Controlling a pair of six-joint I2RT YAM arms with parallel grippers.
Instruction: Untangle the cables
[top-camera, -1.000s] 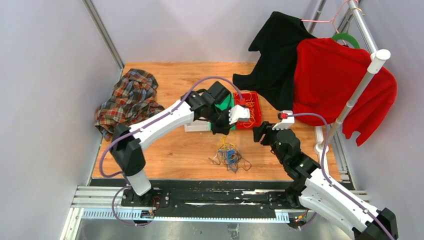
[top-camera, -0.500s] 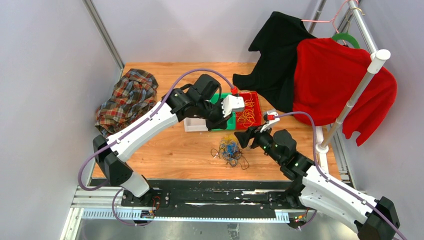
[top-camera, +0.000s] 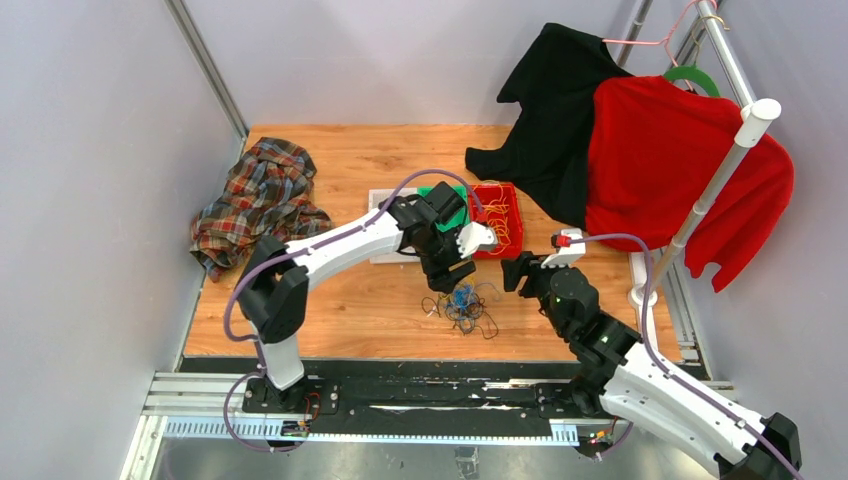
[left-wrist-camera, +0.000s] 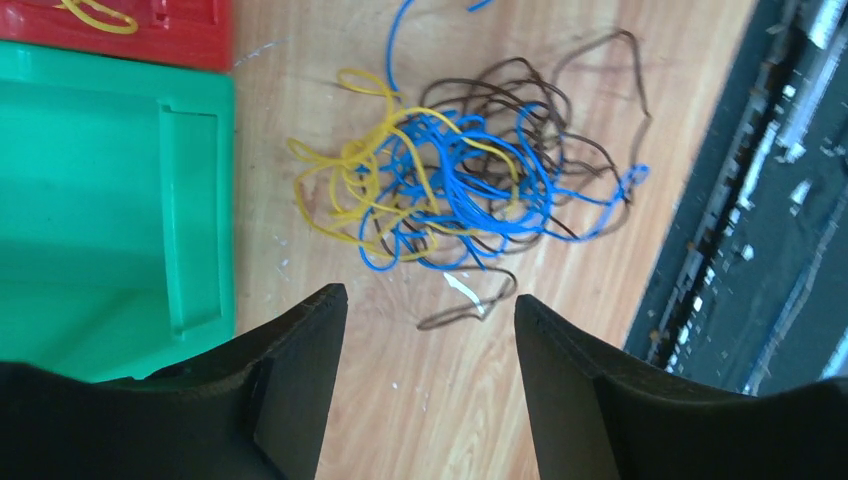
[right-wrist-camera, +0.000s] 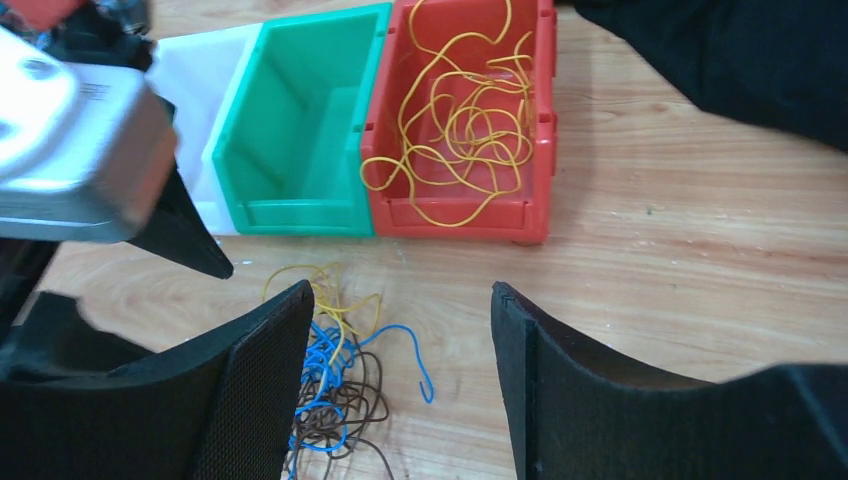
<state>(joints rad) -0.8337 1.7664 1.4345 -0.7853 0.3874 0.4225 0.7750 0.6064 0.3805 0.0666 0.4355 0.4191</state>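
Observation:
The cables (top-camera: 462, 305) lie as a small tangle of yellow, blue and dark brown wire on the wooden table; the left wrist view shows the cables (left-wrist-camera: 455, 180) just ahead of the fingers. My left gripper (top-camera: 455, 274) hovers at the tangle's far-left side, open (left-wrist-camera: 428, 297), with a loop of brown wire on the wood between its jaws. My right gripper (top-camera: 515, 270) is to the right of the tangle, open (right-wrist-camera: 398, 288) and empty. The cables (right-wrist-camera: 335, 370) sit by its left finger. A blue wire end curls out between its fingers.
A red bin (right-wrist-camera: 455, 215) holds loose yellow wires. Beside it stand a green bin (right-wrist-camera: 300, 130) and a white bin (right-wrist-camera: 195, 80). A plaid shirt (top-camera: 260, 200) lies far left. Black cloth (top-camera: 550, 120) and a red shirt (top-camera: 670, 170) hang on a rack at right.
My left gripper came down from over the bins to the tangle's edge and went from shut to open. The right gripper swung left towards the tangle, then drew back a little.

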